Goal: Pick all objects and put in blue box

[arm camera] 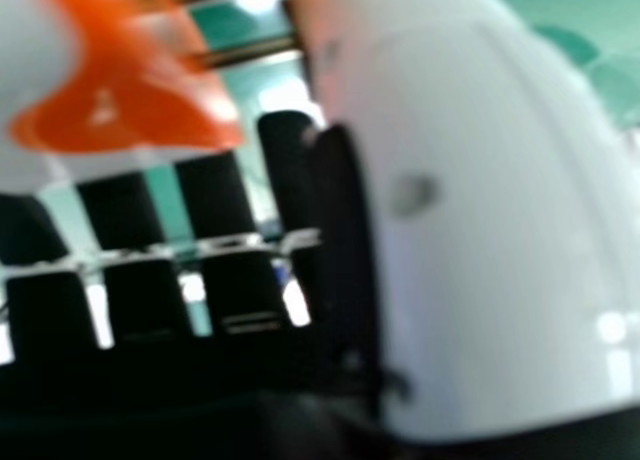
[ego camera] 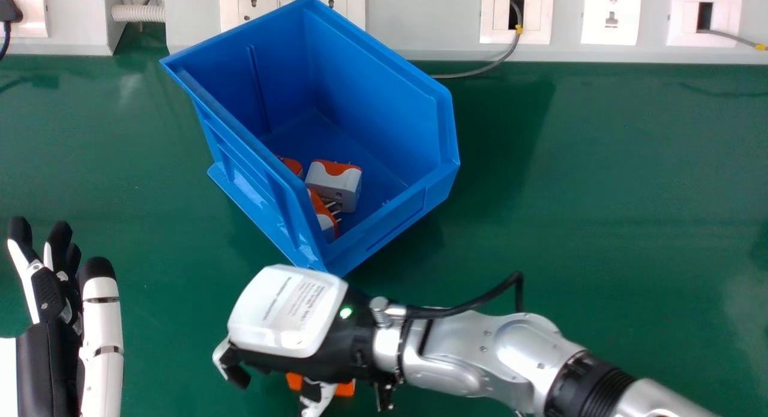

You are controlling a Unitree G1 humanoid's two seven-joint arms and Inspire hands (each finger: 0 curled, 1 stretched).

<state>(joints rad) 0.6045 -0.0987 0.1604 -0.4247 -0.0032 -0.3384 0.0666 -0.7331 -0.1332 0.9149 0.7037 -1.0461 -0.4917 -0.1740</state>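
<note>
Nearest, at the bottom of the head view, the right robot hand (ego camera: 294,321) is lowered over an orange-and-white adapter plug (ego camera: 294,381) on the worktop (ego camera: 600,225); I cannot tell whether the hand has clamped on it or is only around it. In the right hand view the plug shows glossy orange curving over a pale body, its metal pins (arm camera: 250,54) pointing towards the thumb (arm camera: 480,200). The step in hand looks like the grasp. The next move calls for a secure grip on the body, then a lift high enough to clear the box's near corner before the plug is carried over and let go; held by the smooth casing alone, it might slip or turn. The left robot hand (ego camera: 51,297) is idle at the left edge, held apart. Beyond the right one stands the blue box (ego camera: 396,219), with three similar plugs inside: one white-sided with an orange top (ego camera: 336,186), the others partly hidden by the wall. Farthest back are wall sockets (ego camera: 612,15).
</note>
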